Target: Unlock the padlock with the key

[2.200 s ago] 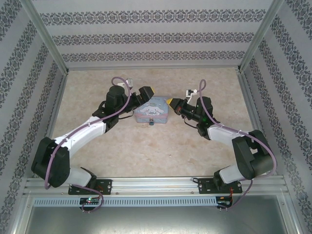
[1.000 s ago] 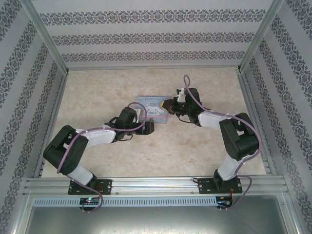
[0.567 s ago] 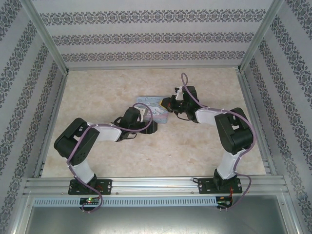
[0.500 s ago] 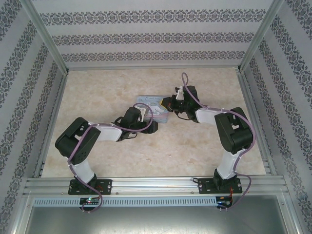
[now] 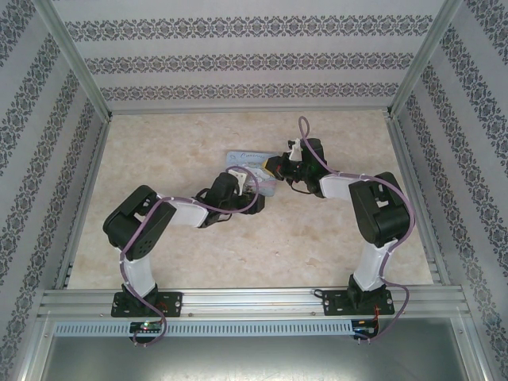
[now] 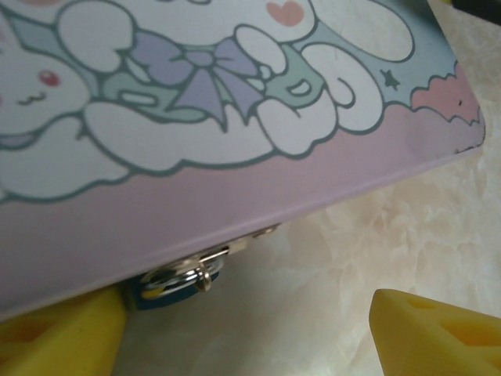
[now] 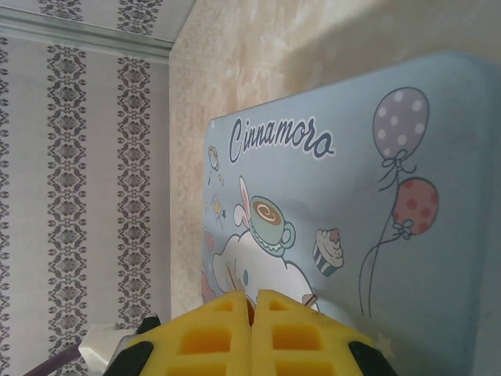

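Note:
The padlock [image 6: 167,283], a tiny dark blue body with a silvery shackle, hangs from the hasp at the front edge of the pastel cartoon-printed tin box [image 6: 235,117]. My left gripper [image 6: 246,337] stands open just in front of it; its left yellow finger [image 6: 59,337] is beside the padlock and its right finger [image 6: 438,333] is well apart. In the top view the left gripper [image 5: 240,188] sits at the box's [image 5: 252,165] near edge. My right gripper [image 7: 252,325] is shut, low over the box lid [image 7: 352,157]. The key is hidden.
The box lies mid-table on the beige marbled tabletop [image 5: 317,238], with both arms reaching in from either side. Patterned walls and a metal frame [image 5: 79,87] enclose the workspace. Bare tabletop [image 6: 329,274] lies between the left fingers.
The left arm has folded and swung its gripper closer to the box's front edge, jaws narrowing slightly. The right gripper has stayed shut at the box's right end.

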`<state>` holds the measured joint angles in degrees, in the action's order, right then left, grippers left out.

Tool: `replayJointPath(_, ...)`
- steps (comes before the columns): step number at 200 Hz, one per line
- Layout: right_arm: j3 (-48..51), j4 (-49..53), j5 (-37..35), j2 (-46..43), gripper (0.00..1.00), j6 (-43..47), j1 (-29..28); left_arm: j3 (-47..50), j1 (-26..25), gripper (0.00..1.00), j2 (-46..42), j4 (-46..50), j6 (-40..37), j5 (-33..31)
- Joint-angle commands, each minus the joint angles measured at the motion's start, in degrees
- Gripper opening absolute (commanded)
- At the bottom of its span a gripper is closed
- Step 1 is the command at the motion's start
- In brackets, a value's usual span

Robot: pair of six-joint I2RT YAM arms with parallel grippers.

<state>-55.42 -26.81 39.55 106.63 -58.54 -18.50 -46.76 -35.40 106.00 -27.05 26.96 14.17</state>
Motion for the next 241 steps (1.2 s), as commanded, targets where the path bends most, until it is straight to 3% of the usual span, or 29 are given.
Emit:
replayJointPath(1, -0.5, 0.44, 1.12, 1.55, 0.0, 0.05, -0.04, -1.06, -1.95, 0.82, 3.23, -1.88, -0.56, 1.54)
replayJointPath(26, -0.52, 0.44, 1.42, 1.81, 0.0, 0.14, -0.1, -1.21, -2.37, 0.81, 3.69, -2.37, -0.55, -0.44)
replayJointPath(58, -0.22, 0.12, 1.49, 2.17, 0.0, -0.05, -0.06, -0.66, -3.7, 0.82, 3.15, -1.47, -2.19, -9.68)
replayJointPath(99, -0.14, -0.43, 1.58, 2.43, 0.0, -0.47, -0.14, -0.77, -4.15, 0.82, 3.53, -1.44, -3.09, -15.92)
replayJointPath(121, -0.25, -0.61, 1.58, 2.79, 0.0, -0.74, -0.22, -2.53, -4.15, 0.82, 4.61, -0.86, -3.49, -13.27)
replayJointPath(179, -0.01, -0.6, 1.4, 3.41, 0.0, -0.61, -0.38, -5.01, -3.98, 0.8, 3.52, -3.27, 1.09, 3.47)
replayJointPath(241, 0.17, -0.82, 1.26, 4.24, 0.0, -0.65, -0.24, -3.06, -3.08, 0.8, 5.76, -10.82, 11.4, 5.89)
